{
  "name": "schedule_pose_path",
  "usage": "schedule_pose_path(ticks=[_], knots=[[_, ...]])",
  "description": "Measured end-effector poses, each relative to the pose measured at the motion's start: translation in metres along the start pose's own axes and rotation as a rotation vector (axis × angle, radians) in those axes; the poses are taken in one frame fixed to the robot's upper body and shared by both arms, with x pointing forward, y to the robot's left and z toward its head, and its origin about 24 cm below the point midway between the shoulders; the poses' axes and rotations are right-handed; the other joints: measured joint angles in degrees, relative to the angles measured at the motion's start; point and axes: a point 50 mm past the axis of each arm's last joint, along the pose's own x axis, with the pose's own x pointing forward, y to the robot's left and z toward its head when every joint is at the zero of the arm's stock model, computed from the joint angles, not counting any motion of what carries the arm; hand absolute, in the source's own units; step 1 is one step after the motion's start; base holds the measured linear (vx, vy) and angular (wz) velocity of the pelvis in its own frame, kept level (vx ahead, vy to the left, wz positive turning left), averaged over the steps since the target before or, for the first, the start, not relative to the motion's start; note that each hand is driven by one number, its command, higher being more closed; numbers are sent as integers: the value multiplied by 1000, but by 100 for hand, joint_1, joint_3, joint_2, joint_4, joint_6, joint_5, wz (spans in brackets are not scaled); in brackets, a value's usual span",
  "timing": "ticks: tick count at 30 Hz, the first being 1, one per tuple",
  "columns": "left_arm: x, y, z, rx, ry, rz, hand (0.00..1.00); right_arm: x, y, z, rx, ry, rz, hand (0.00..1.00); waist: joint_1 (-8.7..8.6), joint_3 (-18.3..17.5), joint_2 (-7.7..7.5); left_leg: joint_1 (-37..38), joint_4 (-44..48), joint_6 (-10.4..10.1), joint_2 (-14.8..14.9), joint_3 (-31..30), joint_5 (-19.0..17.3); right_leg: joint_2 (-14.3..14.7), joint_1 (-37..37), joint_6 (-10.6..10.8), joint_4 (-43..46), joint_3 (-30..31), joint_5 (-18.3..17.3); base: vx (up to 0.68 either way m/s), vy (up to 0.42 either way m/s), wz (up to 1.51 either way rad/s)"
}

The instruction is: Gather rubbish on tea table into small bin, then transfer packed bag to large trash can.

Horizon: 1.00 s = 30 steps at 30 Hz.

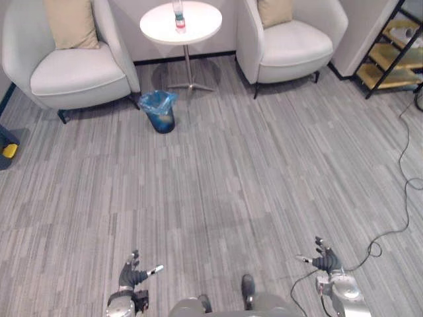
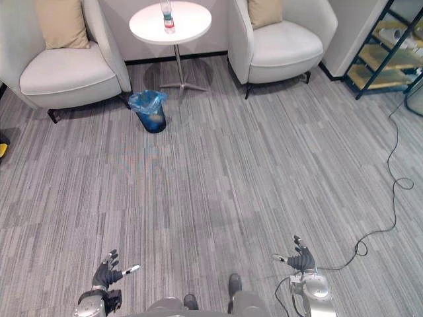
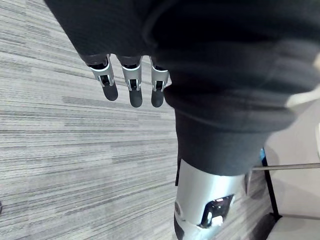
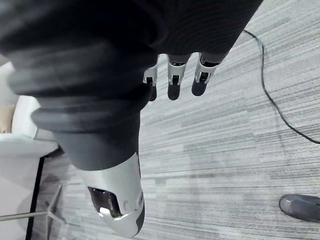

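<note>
Over grey carpet [image 1: 231,165], left hand [image 1: 131,276] and right hand [image 1: 325,262] hang, fingers spread; bottle [image 1: 179,14] label illegible.

Eye views look down from the head, sharing floor [image 1: 231,185], bin [image 1: 159,111] and round surface [image 1: 198,30] ahead. Wrist views sit tight over the left hand [image 3: 131,92] and right hand [image 4: 172,82], facing floor.

Bin liner [image 1: 158,103] glossy plastic; table top [image 1: 200,26] smooth; floor [image 1: 251,172] matt carpet

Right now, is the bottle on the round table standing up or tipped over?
Standing up: the bottle rises straight from the white round table, base down.
</note>
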Motion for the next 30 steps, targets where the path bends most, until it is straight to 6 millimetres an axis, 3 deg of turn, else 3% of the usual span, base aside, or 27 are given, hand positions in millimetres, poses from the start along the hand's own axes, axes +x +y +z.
schedule_pose_path(ticks=[2, 3, 5, 6, 7, 9, 10, 11, 12, 13, 14, 15, 16, 18, 19, 20, 21, 22, 23, 24, 25, 26, 27, 28, 29, 30], knots=[[2, 0, 2, -10, -6, 12, 0, 1, 0, 2, -6, -6, 3, 0, -35, 65, 15, 270, -190, -59, 43, -4, -51, -7, -213, 31, -437, -202, -11, 366, -7, 8], [6, -2, 8, -13, -22, 12, 0, 1, -2, 3, -18, -8, 2, 0, -85, 163, 93, 452, -298, -166, 102, -72, -52, 11, -373, -4, -863, -287, 131, 442, -60, 43], [9, -4, 13, -16, -34, 12, 0, 2, -4, 4, -30, -11, 2, 0, -237, 202, 65, 658, -431, -264, 196, -290, -102, 14, -527, 8, -1475, -306, 582, 440, -129, 73], [10, -6, 15, -11, -42, 7, 0, 1, -5, 3, -34, -10, 0, 0, -376, 191, 84, 810, -515, -395, 272, -493, -147, 67, -559, -74, -1576, -297, 1241, 541, -179, 73], [11, -13, 17, -5, -44, -17, 0, 2, -7, 3, -45, -8, -5, 0, -402, 198, 237, 856, -354, -512, 496, -594, -185, 123, -610, -463, -1144, -433, 1121, 569, -198, 52], [13, -17, 22, -3, -60, -30, 0, 4, -1, 9, -33, -26, 10, 0, -381, 204, 253, 567, 424, -671, 637, -676, 80, 124, -590, -604, -733, -547, 599, 638, -270, 27], [13, -18, 21, -6, -57, -31, 0, 4, 1, 10, -29, -30, 14, 0, -381, 223, 276, 272, 1229, -579, 742, -708, 307, 151, -357, -640, -728, -625, 372, 582, -276, 37], [11, -19, 18, -10, -47, -33, 0, 2, 3, 8, -28, -29, 21, 0, -369, 257, 330, -191, 2599, -344, 993, -733, 970, 263, 123, -709, -943, -703, 201, 586, -261, 24], [9, -18, 15, -9, -39, -34, 0, 1, 8, 8, -17, -34, 31, 0, -286, 277, 322, -588, 3613, -234, 1228, -714, 1205, 362, 547, -789, -1186, -700, 104, 584, -251, 8], [8, -17, 13, -9, -35, -33, 0, 0, 13, 10, 4, -46, 36, 0, -252, 305, 282, -933, 4456, -210, 1389, -676, 1117, 441, 915, -840, -1411, -653, 67, 666, -233, -22], [7, -18, 12, -12, -30, -42, 0, -2, 20, 16, 37, -76, 43, 0, -74, 358, 187, -1452, 5120, -193, 1403, -588, 1022, 468, 1538, -856, -1812, -554, 54, 527, -158, -23], [7, -19, 12, -18, -31, -46, 0, -3, 20, 18, 44, -90, 41, 0, -18, 364, 166, -1677, 5166, -231, 1389, -513, 987, 470, 1777, -859, -2014, -525, 49, 506, -137, -21], [6, -21, 13, -27, -35, -47, 0, -4, 20, 20, 47, -102, 39, 0, 19, 385, 130, -1890, 5112, -212, 1374, -402, 936, 475, 2008, -865, -2231, -486, 32, 386, -71, -6], [2, -25, 12, -43, -38, -53, 0, -4, 18, 24, 53, -117, 32, 0, 162, 402, 120, -2464, 4068, -133, 1092, -159, 743, 410, 2590, -803, -2712, -395, -84, 530, -24, -16], [2, -26, 11, -44, -33, -53, 0, -2, 18, 25, 49, -116, 33, 0, 229, 432, 42, -2584, 3210, -149, 862, -77, 755, 347, 2781, -750, -2843, -306, -144, 501, 33, -40], [-1, -25, 6, -44, -20, -51, 0, 1, 16, 25, 42, -106, 30, 0, 336, 419, 56, -2685, 2037, -260, 587, -45, 870, 287, 3035, -660, -3026, -182, -222, 539, 85, -60], [-4, -23, -1, -52, 1, -41, 0, 3, 14, 23, 41, -92, 23, 0, 423, 381, 117, -2661, 812, -490, 403, -33, 1167, 278, 3268, -588, -3200, -45, -323, 567, 150, -70], [-7, -23, -6, -60, 17, -34, 0, 2, 11, 21, 36, -84, 16, 0, 494, 318, 214, -2644, 149, -493, 365, -33, 1327, 329, 3410, -512, -3299, 111, -428, 693, 245, -91], [-11, -19, -13, -58, 45, -20, 0, 2, 15, 14, 40, -57, 24, 0, 608, 235, 202, -2650, 310, -128, 306, -127, 1953, 304, 3568, -459, -3209, 329, -665, 588, 232, -76], [-11, -19, -15, -57, 52, -18, 0, 2, 17, 11, 42, -40, 31, 0, 626, 159, 54, -2674, 438, -53, 220, -103, 1988, 167, 3509, -406, -3031, 401, -756, 614, 236, -53], [-11, -18, -16, -64, 56, -13, 0, 1, 20, 5, 43, -16, 37, 0, 619, 25, -165, -2655, 623, 188, 56, -59, 1830, -58, 3247, -258, -2230, 503, -860, 514, 170, -10], [-11, -20, -16, -66, 58, -18, 0, 2, 21, 2, 40, -3, 37, 0, 590, -8, -239, -2579, 686, 261, 27, -24, 1689, -146, 3005, -148, -1570, 554, -861, 668, 227, -2], [-11, -22, -17, -68, 65, -23, 0, 3, 23, 1, 42, 7, 41, 0, 529, 22, -363, -2243, 741, 275, -103, 10, 1406, -305, 2461, 606, -18, 694, -479, 789, 269, 11], [-10, -22, -20, -56, 79, -28, 0, 1, 26, -4, 44, 26, 47, 0, 389, 28, -454, -1817, 726, 383, -269, -39, 1091, -439, 1971, 1156, 1504, 785, 182, 781, 267, 15], [-9, -23, -20, -47, 82, -33, 0, 0, 27, -6, 43, 32, 48, 0, 340, 30, -458, -1574, 696, 394, -346, -97, 967, -520, 1746, 985, 2122, 740, 201, 753, 222, 35], [-9, -26, -19, -40, 80, -45, 0, -1, 27, -8, 40, 39, 52, 0, 266, 40, -395, -1050, 551, 428, -394, -134, 785, -639, 1405, 499, 2760, 535, 49, 610, 142, 29]])
